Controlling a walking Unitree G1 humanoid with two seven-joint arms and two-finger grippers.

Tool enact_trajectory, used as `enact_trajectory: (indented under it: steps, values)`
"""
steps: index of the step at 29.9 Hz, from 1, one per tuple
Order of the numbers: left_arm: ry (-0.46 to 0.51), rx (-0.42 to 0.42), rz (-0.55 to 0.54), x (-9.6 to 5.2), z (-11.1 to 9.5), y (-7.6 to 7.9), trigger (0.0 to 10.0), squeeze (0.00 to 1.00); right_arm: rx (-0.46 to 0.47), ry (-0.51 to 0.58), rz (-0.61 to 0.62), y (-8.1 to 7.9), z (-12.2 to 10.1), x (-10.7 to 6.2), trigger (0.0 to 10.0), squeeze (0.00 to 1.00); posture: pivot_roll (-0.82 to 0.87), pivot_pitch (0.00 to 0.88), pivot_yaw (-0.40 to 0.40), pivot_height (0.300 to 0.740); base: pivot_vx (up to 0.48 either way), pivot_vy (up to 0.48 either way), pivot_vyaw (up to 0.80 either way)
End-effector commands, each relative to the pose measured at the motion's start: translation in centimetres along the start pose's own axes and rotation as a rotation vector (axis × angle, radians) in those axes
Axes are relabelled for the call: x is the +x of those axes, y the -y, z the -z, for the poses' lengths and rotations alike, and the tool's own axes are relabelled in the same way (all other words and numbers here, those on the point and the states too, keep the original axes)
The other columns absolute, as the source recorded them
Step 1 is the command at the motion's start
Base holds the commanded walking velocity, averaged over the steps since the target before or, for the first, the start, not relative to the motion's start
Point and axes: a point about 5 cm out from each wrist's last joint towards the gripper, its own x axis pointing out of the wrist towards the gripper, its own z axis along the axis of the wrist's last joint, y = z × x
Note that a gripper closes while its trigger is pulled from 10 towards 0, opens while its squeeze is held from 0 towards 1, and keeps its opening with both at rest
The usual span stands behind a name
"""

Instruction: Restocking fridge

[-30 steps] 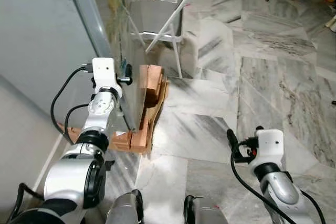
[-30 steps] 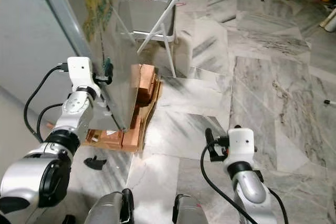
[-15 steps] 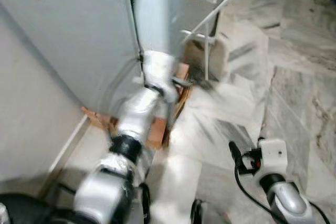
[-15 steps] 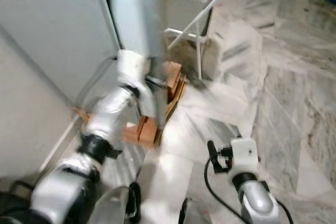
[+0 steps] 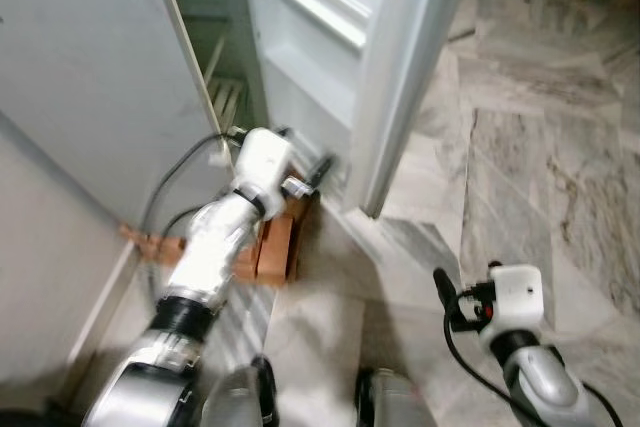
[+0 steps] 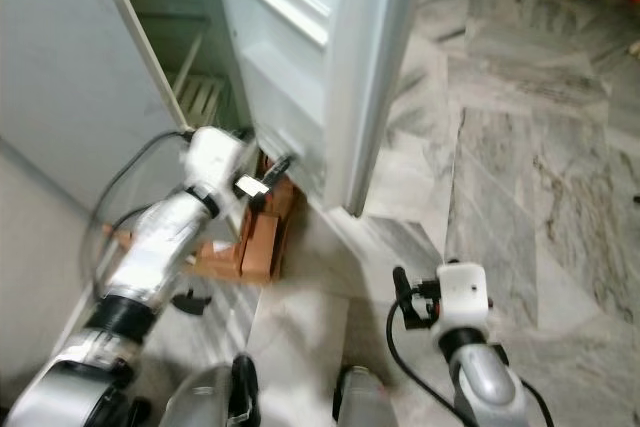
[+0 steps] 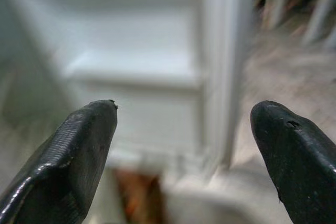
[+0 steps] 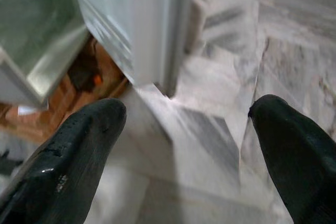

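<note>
Jaws apart on both grippers, left gripper beside open fridge door; no legible writing.

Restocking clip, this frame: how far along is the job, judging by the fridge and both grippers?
Done: the white fridge door stands open, showing bare door shelves and wire racks inside. In hand: nothing; the left gripper sits open near the door's lower inner edge, and the right gripper hangs low and open over the grey marble floor. Left: all the stocking; no groceries are in view.
</note>
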Motion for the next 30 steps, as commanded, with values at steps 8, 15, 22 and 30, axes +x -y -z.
enact_trajectory:
  steps: [8,15,22,30]
  values:
    - [-0.044,-0.005,-0.139,-3.3,1.6,1.6,10.0,0.00,-0.024,0.032,0.033,0.1,-0.4,1.0,10.0,0.00,-0.01,0.164,0.036,0.740,0.187,-0.399,0.00]
    - [-0.073,-0.053,-0.204,-4.1,1.7,1.9,10.0,0.00,-0.009,0.072,0.035,-0.4,-1.4,2.2,10.0,0.00,-0.01,0.161,0.028,0.740,0.337,-0.338,0.00]
    - [-0.084,-0.064,-0.174,-4.3,2.0,2.6,10.0,0.00,-0.005,0.080,0.020,-1.0,-1.4,2.6,10.0,0.00,-0.01,0.154,0.022,0.740,0.358,-0.316,0.00]
    - [-0.105,-0.089,-0.161,-4.0,2.8,3.5,10.0,0.00,0.033,0.067,0.065,-0.4,-0.8,2.7,10.0,0.00,-0.04,0.122,0.022,0.740,0.385,-0.281,0.00]
